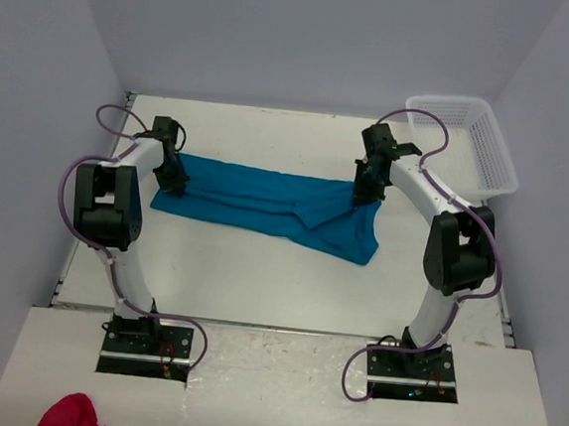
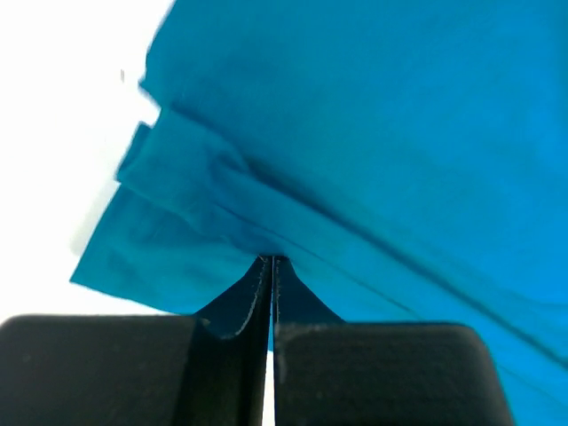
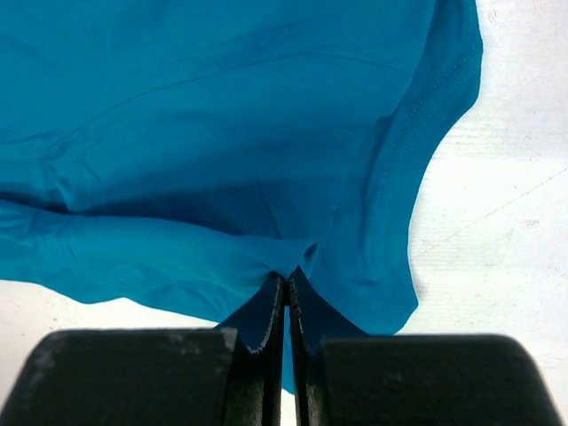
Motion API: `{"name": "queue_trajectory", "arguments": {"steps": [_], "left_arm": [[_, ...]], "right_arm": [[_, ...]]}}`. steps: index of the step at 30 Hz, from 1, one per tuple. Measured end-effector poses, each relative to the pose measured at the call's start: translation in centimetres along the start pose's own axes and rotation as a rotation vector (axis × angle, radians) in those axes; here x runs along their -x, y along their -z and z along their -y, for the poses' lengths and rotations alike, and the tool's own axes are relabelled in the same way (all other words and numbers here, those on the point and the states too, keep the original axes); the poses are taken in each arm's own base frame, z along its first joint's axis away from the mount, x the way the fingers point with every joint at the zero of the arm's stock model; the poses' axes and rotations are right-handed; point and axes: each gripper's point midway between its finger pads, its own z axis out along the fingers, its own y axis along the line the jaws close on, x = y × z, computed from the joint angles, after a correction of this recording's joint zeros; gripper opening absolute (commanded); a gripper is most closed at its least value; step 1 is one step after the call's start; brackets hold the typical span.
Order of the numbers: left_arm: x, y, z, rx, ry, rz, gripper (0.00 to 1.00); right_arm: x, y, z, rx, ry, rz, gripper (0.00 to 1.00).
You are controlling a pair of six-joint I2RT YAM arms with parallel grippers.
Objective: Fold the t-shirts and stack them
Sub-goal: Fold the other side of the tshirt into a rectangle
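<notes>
We count one t-shirt, just the one. Two arms, the left arm and the right arm, and with them two grippers, the left gripper and the right gripper. One basket at the far right corner. One red cloth by the near left corner.

Teal-blue t-shirt, stretched lengthwise, partly folded

I've got bare table on the near side of the t-shirt to pass through, and a narrower strip beyond it. Past the t-shirt's right end, farther back, a white basket blocks the corner.
</notes>
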Motion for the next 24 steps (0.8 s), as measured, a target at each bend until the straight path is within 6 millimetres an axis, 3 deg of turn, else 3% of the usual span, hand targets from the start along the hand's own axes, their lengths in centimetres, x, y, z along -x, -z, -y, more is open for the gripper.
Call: {"name": "queue_trajectory", "arguments": {"steps": [5, 8, 18, 24], "left_arm": [[2.6, 0.2, 1.3, -0.023, 0.004, 0.045, 0.00], [3.1, 0.1, 1.5, -0.024, 0.005, 0.049, 0.00], [7.4, -2.4, 3.8, -0.030, -0.002, 0.061, 0.00], [7.2, -2.4, 3.6, -0.018, -0.003, 0.052, 0.00]], "right_arm": [[0.0, 0.0, -0.1, 0.004, 0.000, -0.001, 0.00], [0.0, 0.0, -0.1, 0.004, 0.000, -0.002, 0.00], [-0.1, 0.0, -0.1, 0.003, 0.000, -0.003, 0.00], [0.5, -1.0, 0.3, -0.032, -0.001, -0.010, 0.00]]}}
